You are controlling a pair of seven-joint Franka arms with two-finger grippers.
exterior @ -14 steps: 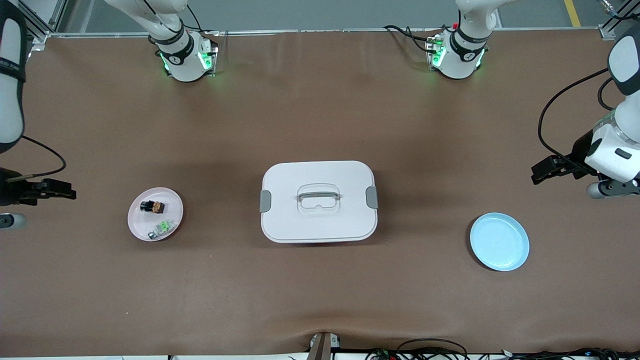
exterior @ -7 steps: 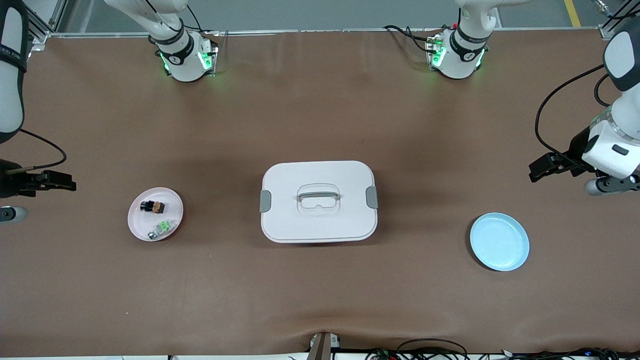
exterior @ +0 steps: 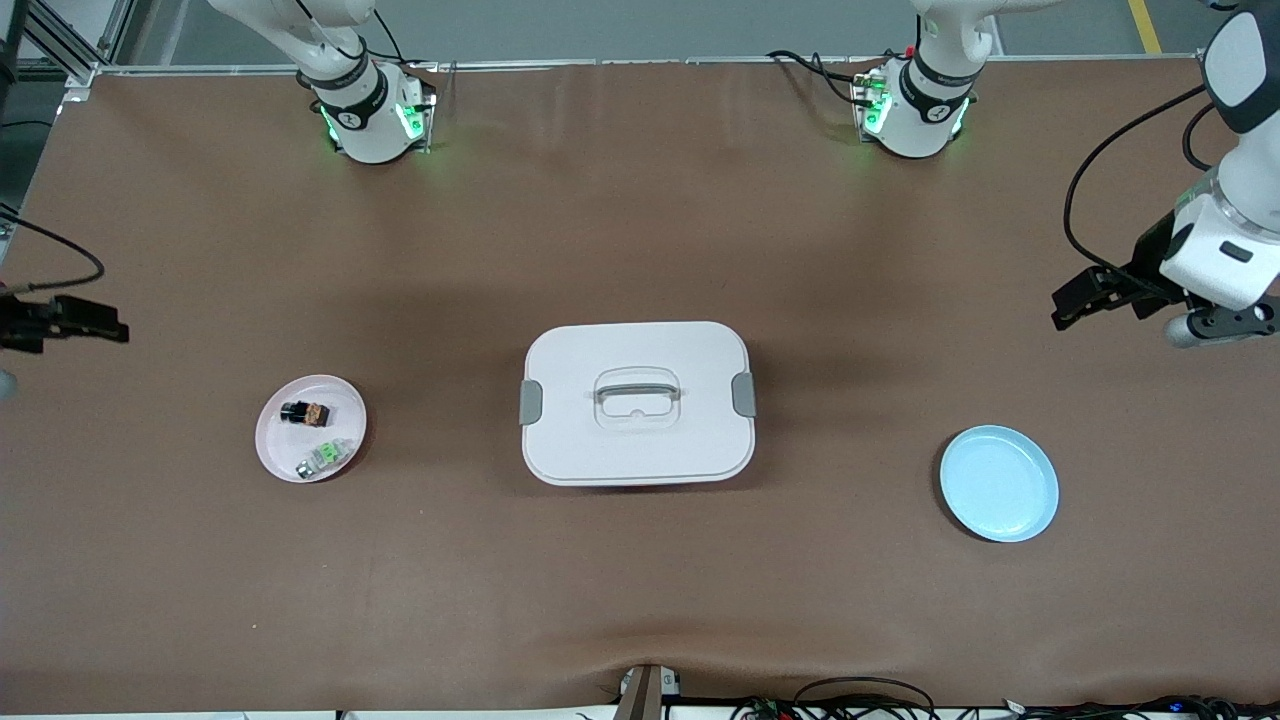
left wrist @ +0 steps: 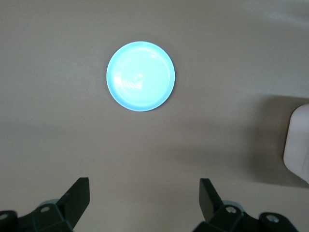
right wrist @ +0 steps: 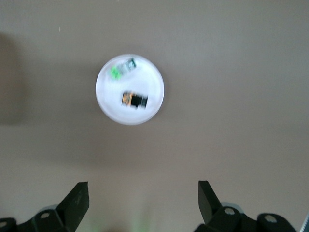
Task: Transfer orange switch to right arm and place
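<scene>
Showing two plates: one pink plate (exterior: 278, 447), one blue plate (exterior: 999, 483). Holding two small parts on the pink one: one orange switch (exterior: 307, 412), one green-faced part (exterior: 323, 457). Sitting between them, one white lidded box (exterior: 636, 402).

In the front view the right arm's black two-finger gripper (exterior: 90, 320) is cut off at the picture's edge, with only its fingers showing. The right wrist view is blurred, so the tiny black switch with the orange-brown face (right wrist: 133, 99) lacks detail. In the left wrist view the white lidded box (left wrist: 298, 145) shows only one corner.
</scene>
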